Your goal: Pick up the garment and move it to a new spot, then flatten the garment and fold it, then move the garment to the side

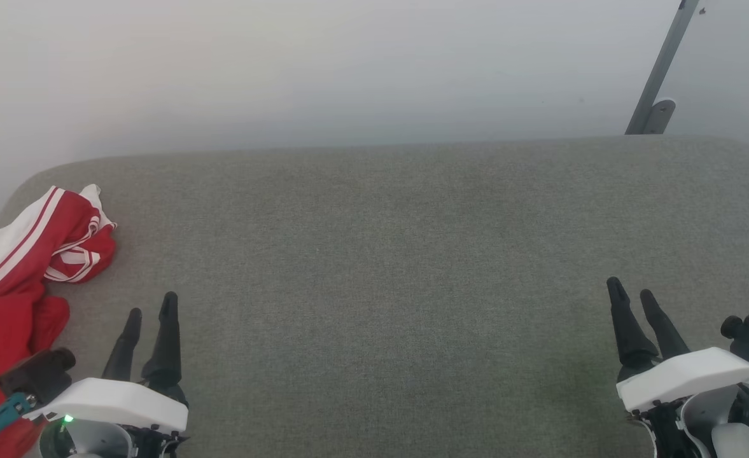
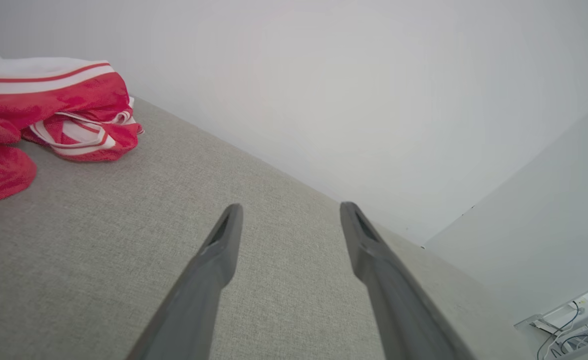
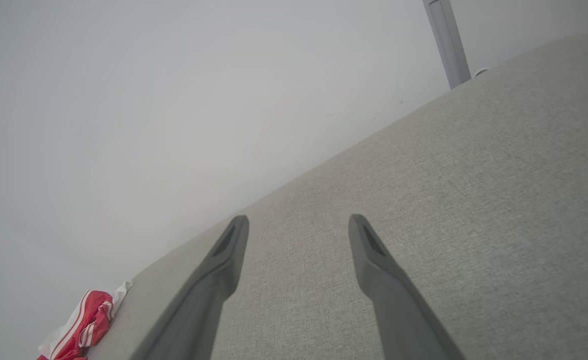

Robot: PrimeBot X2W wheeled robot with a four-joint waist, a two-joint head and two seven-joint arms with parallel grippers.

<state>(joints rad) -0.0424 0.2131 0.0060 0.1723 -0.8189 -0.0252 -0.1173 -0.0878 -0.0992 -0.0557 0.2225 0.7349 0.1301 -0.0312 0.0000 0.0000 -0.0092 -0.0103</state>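
the crumpled garment (image 1: 11,280) lies at the bench's (image 1: 380,254) 9 o'clock edge, near the left end effector (image 1: 152,304); the right end effector (image 1: 630,285) sits well apart at 4 o'clock. both are released and empty. a shallow pinch could grab just 1 layer and drag the garment off that edge.

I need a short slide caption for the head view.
Crumpled red shirt at left edge of grey cushion; left claw and right claw open, empty.

Looked bright and evenly lit, hardly any shadows on the grey cushion (image 1: 374,254); pretty hazy, washed out behind it.
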